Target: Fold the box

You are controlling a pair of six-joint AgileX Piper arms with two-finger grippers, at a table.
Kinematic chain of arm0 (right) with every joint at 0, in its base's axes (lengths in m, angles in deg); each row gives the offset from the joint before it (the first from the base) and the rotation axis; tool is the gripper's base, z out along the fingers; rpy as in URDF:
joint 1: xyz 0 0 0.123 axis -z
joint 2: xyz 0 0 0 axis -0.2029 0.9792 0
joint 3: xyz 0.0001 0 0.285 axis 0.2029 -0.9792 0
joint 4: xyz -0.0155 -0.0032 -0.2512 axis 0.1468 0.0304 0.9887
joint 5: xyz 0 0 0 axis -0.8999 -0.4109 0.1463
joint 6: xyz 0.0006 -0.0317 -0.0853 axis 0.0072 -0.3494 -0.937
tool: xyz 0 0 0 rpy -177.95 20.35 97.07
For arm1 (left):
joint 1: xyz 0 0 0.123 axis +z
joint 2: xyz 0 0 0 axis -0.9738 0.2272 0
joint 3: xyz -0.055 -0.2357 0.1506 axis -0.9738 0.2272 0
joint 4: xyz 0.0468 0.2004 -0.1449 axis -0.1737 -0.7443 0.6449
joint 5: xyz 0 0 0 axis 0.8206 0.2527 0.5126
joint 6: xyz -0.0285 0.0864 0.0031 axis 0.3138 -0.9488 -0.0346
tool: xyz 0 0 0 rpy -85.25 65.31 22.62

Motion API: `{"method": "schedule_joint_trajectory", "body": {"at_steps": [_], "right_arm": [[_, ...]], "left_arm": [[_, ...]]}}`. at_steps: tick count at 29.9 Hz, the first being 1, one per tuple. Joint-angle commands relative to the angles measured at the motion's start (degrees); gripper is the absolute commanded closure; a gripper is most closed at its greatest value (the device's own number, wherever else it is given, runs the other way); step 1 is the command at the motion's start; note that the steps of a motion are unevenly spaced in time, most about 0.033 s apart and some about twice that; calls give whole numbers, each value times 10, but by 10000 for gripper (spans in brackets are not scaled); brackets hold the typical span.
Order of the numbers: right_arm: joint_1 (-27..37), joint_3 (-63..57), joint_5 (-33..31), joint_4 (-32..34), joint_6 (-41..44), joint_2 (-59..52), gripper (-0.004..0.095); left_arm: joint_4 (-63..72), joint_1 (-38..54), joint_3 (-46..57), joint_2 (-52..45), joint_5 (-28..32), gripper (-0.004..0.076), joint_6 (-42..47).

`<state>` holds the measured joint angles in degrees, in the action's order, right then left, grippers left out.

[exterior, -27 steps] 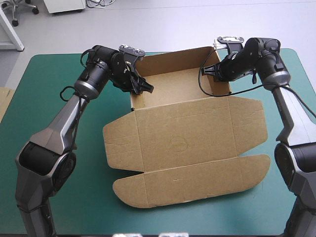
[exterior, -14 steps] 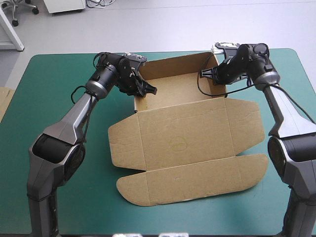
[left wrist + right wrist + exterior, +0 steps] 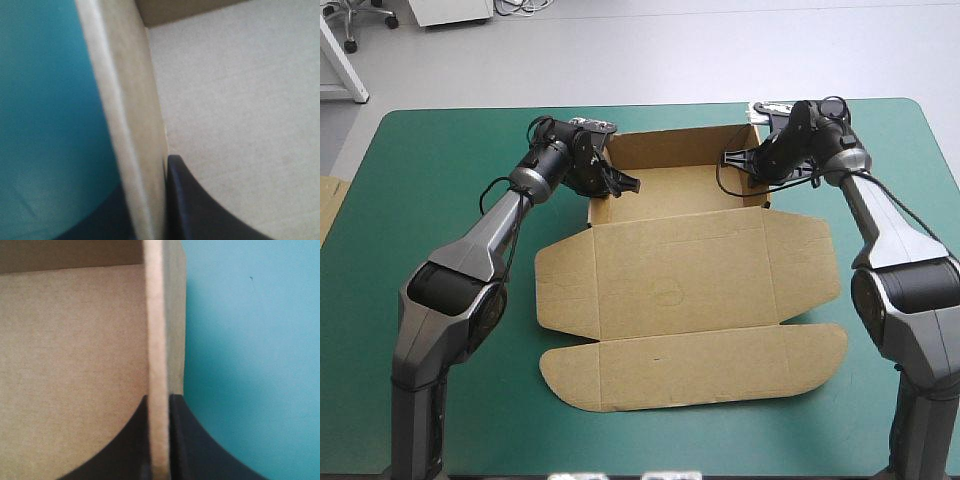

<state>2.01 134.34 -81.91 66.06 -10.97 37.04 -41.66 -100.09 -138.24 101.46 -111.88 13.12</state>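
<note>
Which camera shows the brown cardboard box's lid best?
The high view: the whole brown cardboard box shows, lid flat. The wrist views show only the tray's inside and side walls clamped by the left pincer and right pincer; no lid.

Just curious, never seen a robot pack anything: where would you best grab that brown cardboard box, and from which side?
Probably by the raised side walls of the brown cardboard box, coming from above. Each wall stands as a thin upright sheet with a free top edge, so jaws can straddle it, inside and outside.
</note>
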Motion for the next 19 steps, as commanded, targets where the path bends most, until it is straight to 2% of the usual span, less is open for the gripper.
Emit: {"method": "schedule_joint_trajectory", "body": {"at_steps": [1,7,13,19], "right_arm": [[5,22,29,-25,-7,-43,915],[3,22,5,22,-11,-42,914],[-9,22,12,13,-18,-33,913],[-45,22,-9,46,-16,-5,913]], "left_arm": [[-48,-4,-14,-27,8,734,-44],[-77,-4,-14,-25,7,734,-24],[-79,-4,-31,-25,0,734,-24],[-96,-2,-36,-18,-10,734,-24]]}}
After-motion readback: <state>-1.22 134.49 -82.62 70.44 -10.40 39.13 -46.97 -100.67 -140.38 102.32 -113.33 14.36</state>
